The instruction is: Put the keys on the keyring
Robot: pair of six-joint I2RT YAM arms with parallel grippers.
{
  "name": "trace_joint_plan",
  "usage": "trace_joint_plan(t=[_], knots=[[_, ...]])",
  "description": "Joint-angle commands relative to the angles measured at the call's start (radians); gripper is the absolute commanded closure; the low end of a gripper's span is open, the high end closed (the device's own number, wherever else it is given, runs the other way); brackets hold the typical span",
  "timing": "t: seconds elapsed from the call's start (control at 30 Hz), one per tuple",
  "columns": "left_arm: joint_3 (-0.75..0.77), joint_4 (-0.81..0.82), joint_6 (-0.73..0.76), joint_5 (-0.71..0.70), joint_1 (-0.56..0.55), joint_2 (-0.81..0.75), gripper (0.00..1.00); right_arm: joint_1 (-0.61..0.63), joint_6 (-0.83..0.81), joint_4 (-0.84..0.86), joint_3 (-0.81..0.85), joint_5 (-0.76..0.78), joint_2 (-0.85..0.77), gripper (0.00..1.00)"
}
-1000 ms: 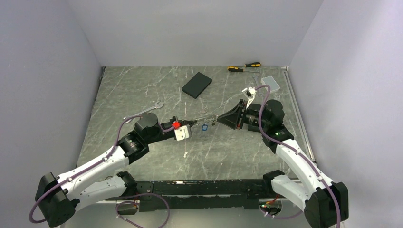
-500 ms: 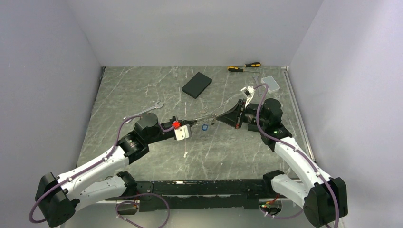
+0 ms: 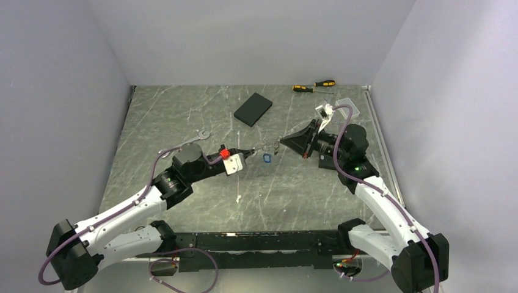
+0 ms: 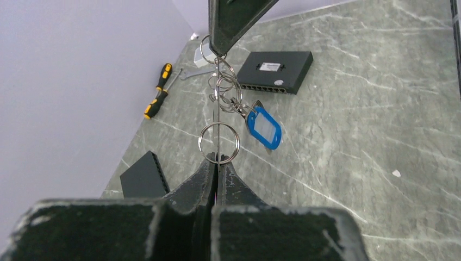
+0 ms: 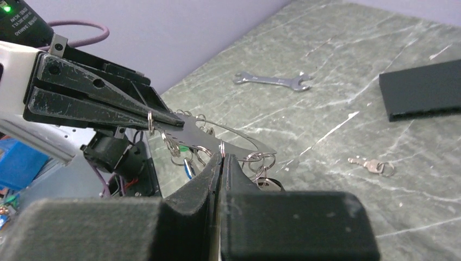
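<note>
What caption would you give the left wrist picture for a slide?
The left claw and right claw pinch opposite ends of a thin silver wire keyring, a blue-tagged key dangling from it.

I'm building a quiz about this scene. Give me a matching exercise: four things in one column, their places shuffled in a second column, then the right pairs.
Things
1 blue-tagged key
2 wrench
3 screwdrivers
4 black box

Places
A by the back wall, at the far edge of the table
B hanging from the keyring, off the table
C flat on the table, just beyond the left arm
D flat on the table, between wrench and screwdrivers

Pairs: 1-B, 2-C, 3-A, 4-D
</note>
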Motion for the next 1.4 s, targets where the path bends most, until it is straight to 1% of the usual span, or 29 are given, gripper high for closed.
trace_joint_plan(t=[0.0, 0.07, 0.1, 0.13, 0.23, 0.27, 0.3, 0.33, 0.37, 0.43, 0.5, 0.57, 0.67, 0.8, 0.9, 1.0, 1.1, 1.27, 1.3, 1.37], knots=[[0.064, 0.046, -0.04, 0.011, -0.003, 0.001, 1.0, -0.005, -0.006, 0.165, 0.08, 0.056, 0.02, 1.0], [0.074, 0.03, -0.038, 0.023, -0.004, 0.002, 1.0, -0.005, 0.007, 0.208, 0.093, 0.026, 0.057, 1.0], [0.081, 0.012, -0.034, 0.037, -0.003, 0.001, 0.94, -0.005, 0.013, 0.243, 0.1, 0.009, 0.069, 1.0], [0.09, -0.013, -0.025, 0.055, -0.003, -0.001, 0.8, -0.003, 0.018, 0.268, 0.105, -0.006, 0.083, 1.0], [0.131, -0.147, 0.046, 0.135, -0.003, -0.013, 0.29, 0.002, 0.023, 0.327, 0.138, -0.065, 0.126, 1.0], [0.148, -0.193, 0.065, 0.153, -0.004, -0.015, 0.21, 0.005, 0.023, 0.345, 0.151, -0.096, 0.14, 1.0], [0.167, -0.246, 0.094, 0.172, -0.003, -0.019, 0.16, 0.007, 0.023, 0.364, 0.164, -0.126, 0.154, 1.0], [0.185, -0.318, 0.114, 0.19, -0.003, -0.024, 0.14, 0.009, 0.026, 0.381, 0.177, -0.153, 0.167, 1.0], [0.199, -0.353, 0.126, 0.202, -0.004, -0.029, 0.13, 0.01, 0.036, 0.404, 0.186, -0.184, 0.177, 1.0], [0.219, -0.394, 0.125, 0.205, -0.003, -0.044, 0.13, 0.015, 0.058, 0.46, 0.198, -0.237, 0.198, 1.0], [0.222, -0.385, 0.076, 0.175, -0.003, -0.06, 0.16, 0.023, 0.081, 0.512, 0.205, -0.29, 0.22, 1.0], [0.217, -0.334, -0.01, 0.125, 0.0, -0.068, 0.24, 0.04, 0.074, 0.519, 0.226, -0.338, 0.241, 1.0], [0.228, -0.331, -0.031, 0.18, 0.027, -0.054, 0.3, 0.077, 0.015, 0.483, 0.237, -0.383, 0.257, 1.0], [0.224, -0.269, -0.111, 0.202, 0.074, -0.039, 0.39, 0.132, -0.078, 0.484, 0.202, -0.382, 0.245, 1.0], [0.195, -0.184, -0.179, 0.238, 0.106, -0.057, 0.45, 0.164, -0.143, 0.498, 0.171, -0.369, 0.238, 1.0], [0.173, -0.137, -0.23, 0.283, 0.132, -0.072, 0.52, 0.181, -0.145, 0.574, 0.132, -0.348, 0.24, 1.0], [0.161, -0.128, -0.241, 0.313, 0.137, -0.083, 0.63, 0.2, -0.157, 0.58, 0.136, -0.344, 0.255, 1.0], [0.138, -0.113, -0.242, 0.349, 0.137, -0.09, 0.75, 0.216, -0.156, 0.605, 0.137, -0.328, 0.273, 1.0], [0.135, -0.112, -0.244, 0.35, 0.138, -0.085, 0.77, 0.216, -0.147, 0.618, 0.138, -0.327, 0.276, 1.0], [0.129, -0.1, -0.249, 0.343, 0.138, -0.075, 0.77, 0.218, -0.135, 0.638, 0.141, -0.331, 0.283, 1.0]])
